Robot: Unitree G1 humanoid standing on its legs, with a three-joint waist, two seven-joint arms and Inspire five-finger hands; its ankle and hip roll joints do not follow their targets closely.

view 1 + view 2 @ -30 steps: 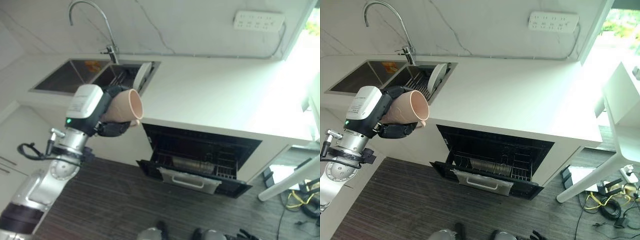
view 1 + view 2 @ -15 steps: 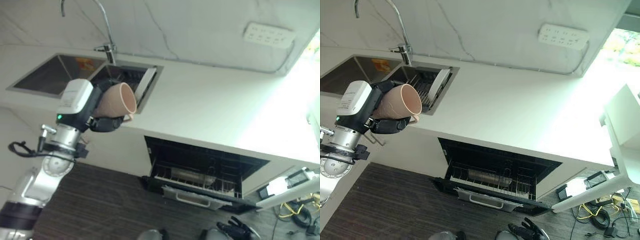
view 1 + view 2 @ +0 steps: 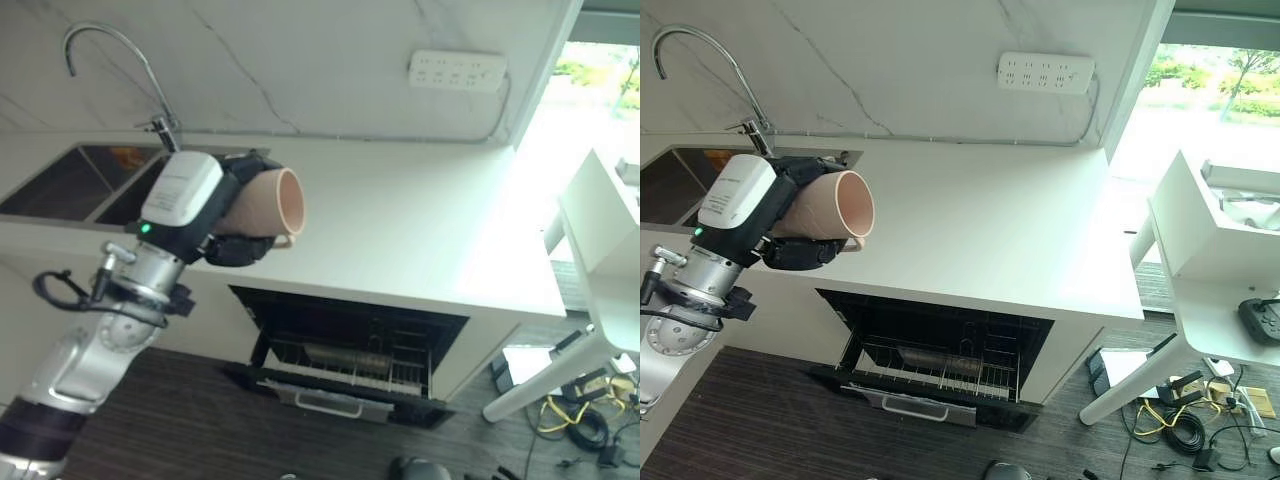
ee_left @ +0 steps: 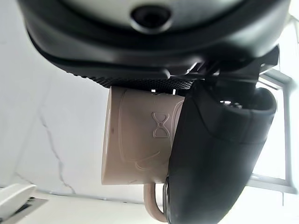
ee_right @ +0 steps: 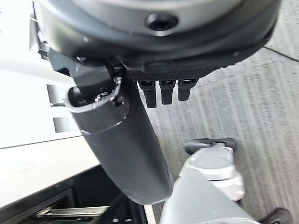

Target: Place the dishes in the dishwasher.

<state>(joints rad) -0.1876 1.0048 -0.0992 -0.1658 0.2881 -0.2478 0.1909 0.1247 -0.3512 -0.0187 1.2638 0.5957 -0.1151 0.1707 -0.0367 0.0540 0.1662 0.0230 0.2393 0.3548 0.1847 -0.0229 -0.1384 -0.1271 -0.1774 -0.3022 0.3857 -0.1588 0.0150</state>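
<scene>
My left hand (image 3: 232, 250) is shut on a beige mug (image 3: 262, 203), curled round its body. The mug lies on its side with its mouth facing right, held above the counter's front edge just right of the sink. In the left wrist view the thumb (image 4: 215, 158) crosses the mug (image 4: 135, 140), whose handle pokes out below. Below and to the right, the dishwasher (image 3: 345, 350) stands open with its wire rack (image 3: 930, 365) pulled partly out and a metal piece inside. My right hand (image 5: 121, 144) hangs over the dark floor with thumb straight and nothing in it.
The white counter (image 3: 410, 220) runs right from the double sink (image 3: 70, 180) with its curved faucet (image 3: 110, 40). A power strip (image 3: 455, 70) sits on the marble wall. A white table (image 3: 1220, 250) and floor cables (image 3: 1185, 415) lie at the right.
The camera has shifted. My left hand has carried the mug right, from over the sink's right edge to the counter front above the dishwasher's left side.
</scene>
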